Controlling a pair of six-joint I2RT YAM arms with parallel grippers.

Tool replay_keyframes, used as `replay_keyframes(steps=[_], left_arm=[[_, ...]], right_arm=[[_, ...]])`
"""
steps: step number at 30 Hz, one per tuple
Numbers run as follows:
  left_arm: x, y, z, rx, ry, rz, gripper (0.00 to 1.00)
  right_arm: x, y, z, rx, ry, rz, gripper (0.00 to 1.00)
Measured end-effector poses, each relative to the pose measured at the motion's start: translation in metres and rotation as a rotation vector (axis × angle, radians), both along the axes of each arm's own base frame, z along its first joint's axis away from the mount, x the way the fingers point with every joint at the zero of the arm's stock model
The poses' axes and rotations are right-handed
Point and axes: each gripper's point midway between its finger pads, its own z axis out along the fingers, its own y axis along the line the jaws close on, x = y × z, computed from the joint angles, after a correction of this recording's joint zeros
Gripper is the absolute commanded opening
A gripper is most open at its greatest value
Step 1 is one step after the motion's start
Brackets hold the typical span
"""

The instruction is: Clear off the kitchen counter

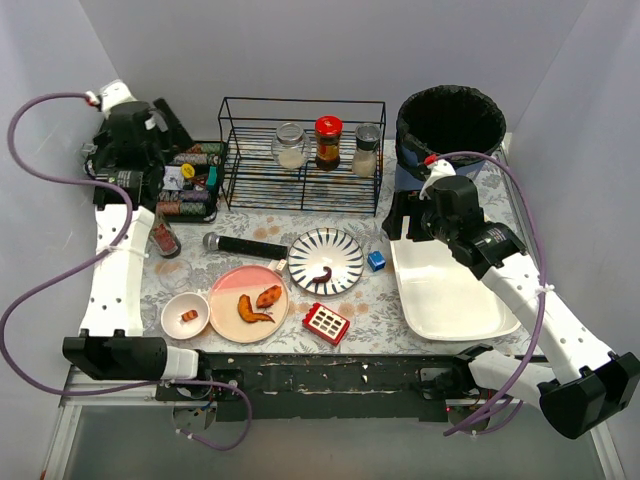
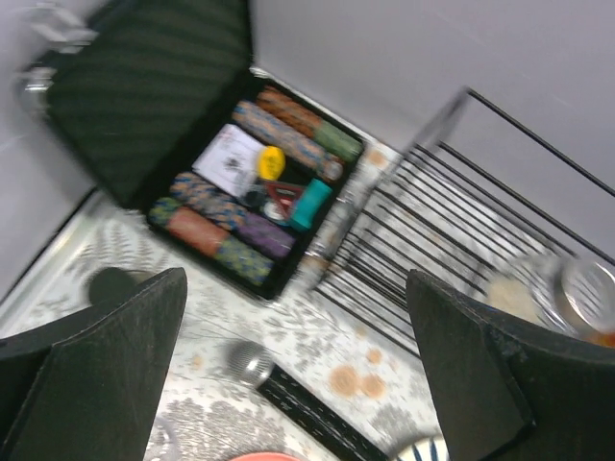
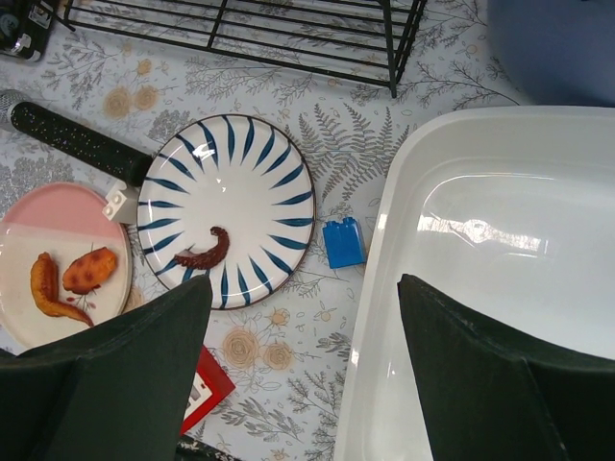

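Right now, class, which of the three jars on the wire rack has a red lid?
The middle jar; the left jar and right jar beside it have greyish lids.

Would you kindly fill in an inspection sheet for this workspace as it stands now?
Surface: kitchen counter, fern-patterned, brownish printed flowers.
Job's things: striped plate with one scrap; pink plate with fried pieces; small bowl with one piece; white tub.
Clutter: blue block, red piece, black microphone, chip case; three jars in the wire rack.
Grippers: left gripper open, near the chip case; right gripper open, over the tub's rim.
Cables: purple cables loop beside both arms.
Surroundings: black bin at far right; plain walls.
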Motion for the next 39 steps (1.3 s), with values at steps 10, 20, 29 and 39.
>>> replay_keyframes(steps=[10,20,29,39], left_arm=[[-0.032,0.116,-0.064,-0.058,0.126,0.317,0.98],[-0.033,0.11,-0.107,-0.107,0.206,0.281,0.98],[-0.028,0.11,-0.135,-0.108,0.254,0.264,0.96],[-0.034,0.112,-0.155,-0.083,0.301,0.271,0.81]], right_arm=[[0.002,0.001,0.001,-0.012,-0.019,0.021,0.87],[0.0,0.0,-0.01,-0.028,-0.003,0.027,0.87],[0.0,-0.001,-0.015,-0.038,-0.006,0.033,0.87],[0.001,0.0,-0.015,-0.045,-0.01,0.039,0.87]])
